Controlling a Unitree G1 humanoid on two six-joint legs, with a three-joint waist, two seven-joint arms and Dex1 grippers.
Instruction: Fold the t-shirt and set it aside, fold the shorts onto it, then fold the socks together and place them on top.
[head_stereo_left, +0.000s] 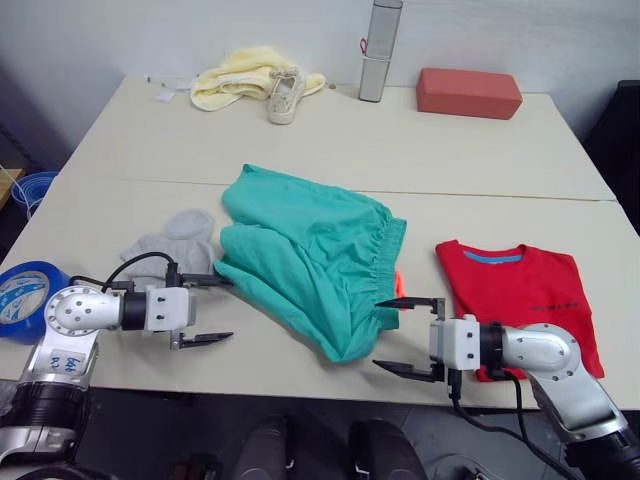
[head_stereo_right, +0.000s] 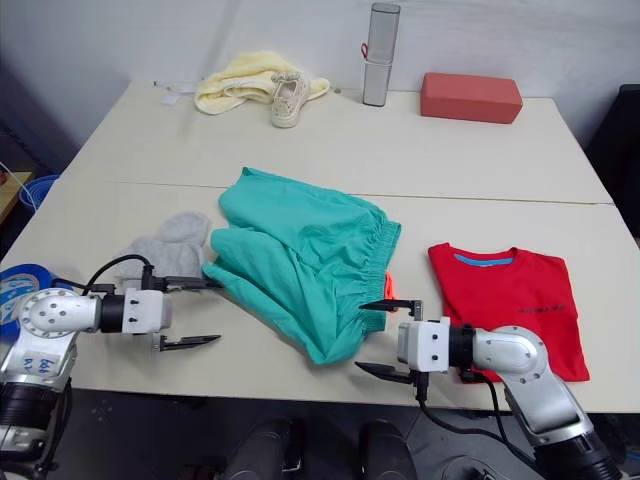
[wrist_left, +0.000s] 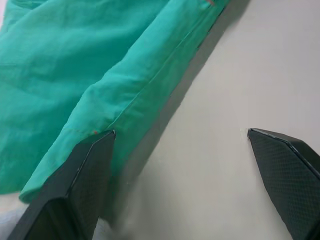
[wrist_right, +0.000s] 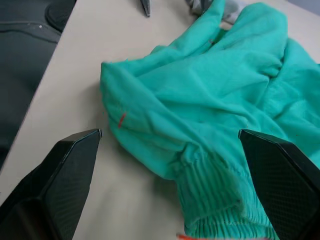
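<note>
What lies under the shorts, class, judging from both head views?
The shorts lie mostly on the bare table. An orange bit peeks out at the waistband. The socks touch their left edge; whether any part runs underneath is hidden.

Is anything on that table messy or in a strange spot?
Yes. The teal shorts lie crumpled and skewed mid-table, one edge overlapping the grey socks. At the far edge a white shoe sits on a pale yellow cloth, odd among laundry. The red t-shirt already lies neatly folded.
</note>
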